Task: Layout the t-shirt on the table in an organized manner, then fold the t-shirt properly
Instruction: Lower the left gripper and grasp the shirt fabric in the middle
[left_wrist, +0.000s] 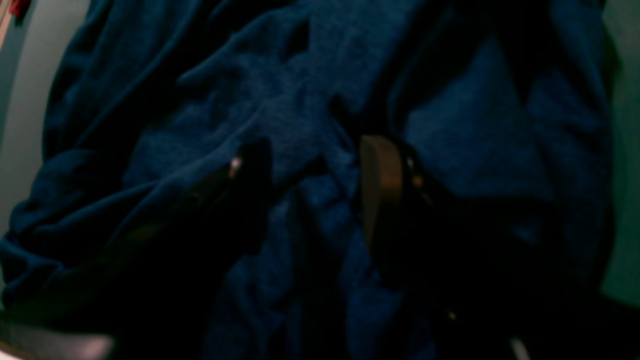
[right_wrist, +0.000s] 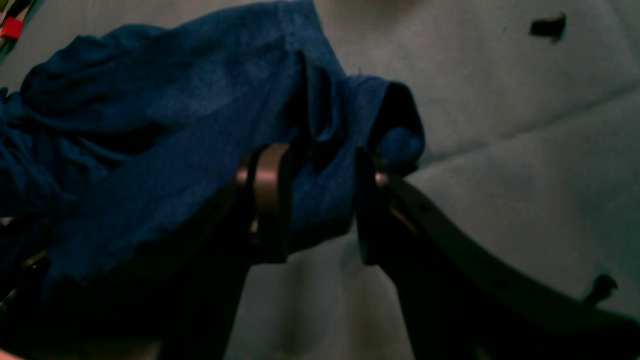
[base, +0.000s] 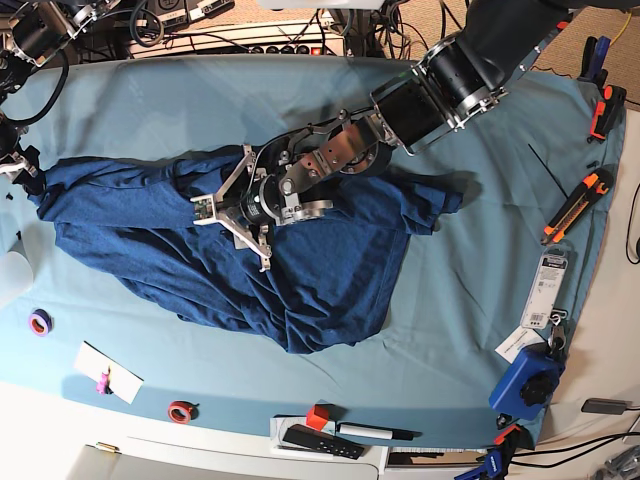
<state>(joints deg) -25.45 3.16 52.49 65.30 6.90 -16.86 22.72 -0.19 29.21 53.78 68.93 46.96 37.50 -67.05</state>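
Base view shows a crumpled navy heathered knit t-shirt (base: 300, 270) on the teal-draped bench (base: 470, 290), left hand (base: 235, 215) spread above it, right hand (right_wrist: 320, 200) part open above its edge.

L arm reaches in from the far right corner in base view, forearm angled down, wrist low. L gripper (base: 232, 222) has jaws spread wide, tips pointing away from its arm; in its wrist cam both fingers (left_wrist: 381, 185) stand apart w/ fabric between, not pinched. R gripper (right_wrist: 316, 200) at the opposite edge, arm mostly out of base view; jaws part open above a fold of the t-shirt (right_wrist: 200, 115).
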